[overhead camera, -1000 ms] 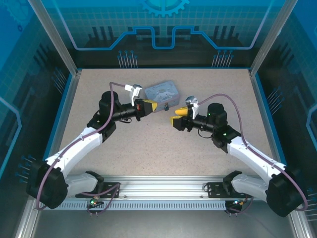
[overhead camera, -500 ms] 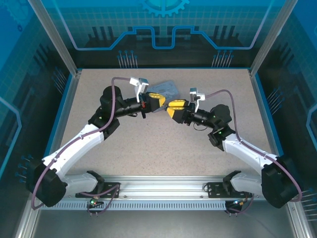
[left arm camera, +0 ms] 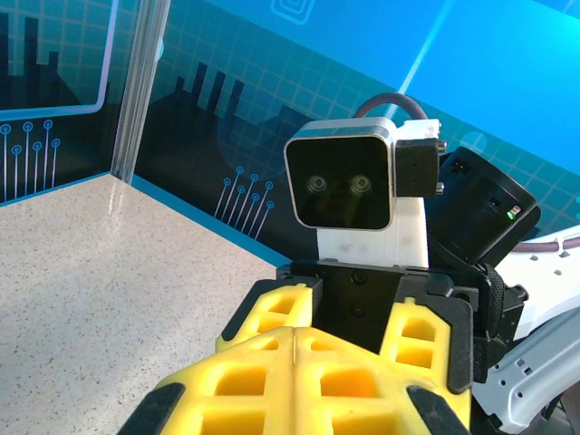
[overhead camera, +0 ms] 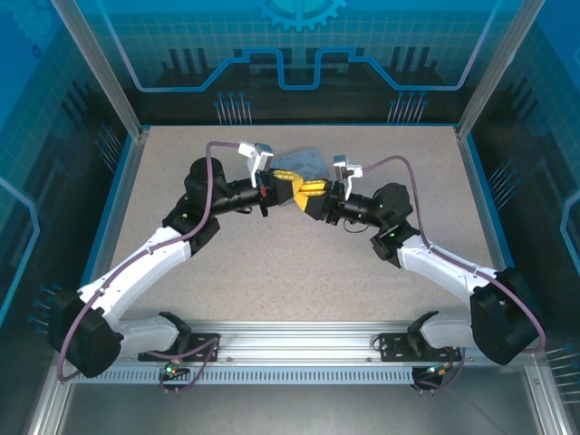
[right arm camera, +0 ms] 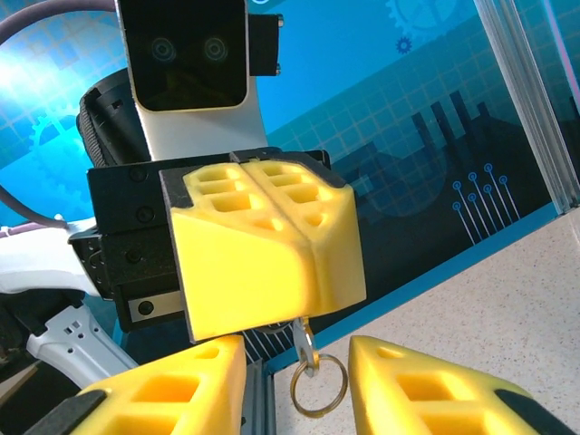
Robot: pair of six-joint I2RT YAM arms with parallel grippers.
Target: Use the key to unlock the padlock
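1. The left arm (overhead camera: pixel 149 256) reaches inward from its base and is lifted off the worktop (overhead camera: pixel 272 272). Its tip meets the other arm's tip in mid-air near the middle of the overhead view.
2. The left claw (left arm camera: pixel 294 349) is pressed fully together, yellow pads flat against each other, and it holds the key (right arm camera: pixel 303 343). The thin metal sliver pokes out beneath the closed pads and hangs down, looped end lowest.
3. Just behind the meeting point a pale blue tin (overhead camera: pixel 310 159) lies on the worktop, partly covered by the two tips. I cannot make out the padlock from here.
4. The right claw (right arm camera: pixel 301 391) faces the left one head-on. Its jaws stand at a middling gap, one pad on either side of the key's hanging end. Neither pad appears to touch the metal.
5. The right arm (overhead camera: pixel 444 269) stretches in from its base at a similar height, wrist turned toward its partner.
6. The step in hand looks like a hand-over or re-grip, with the key passing from the left claw to the right so it can be held by its looped end with the blade free.
7. The next move calls for the right pads to pinch squarely on that slight piece. The left claw should let go only once the hold is firm, or the key could drop to the worktop. After that the padlock must be found and steadied, probably by the freed left claw, and the blade lined up with the keyhole.
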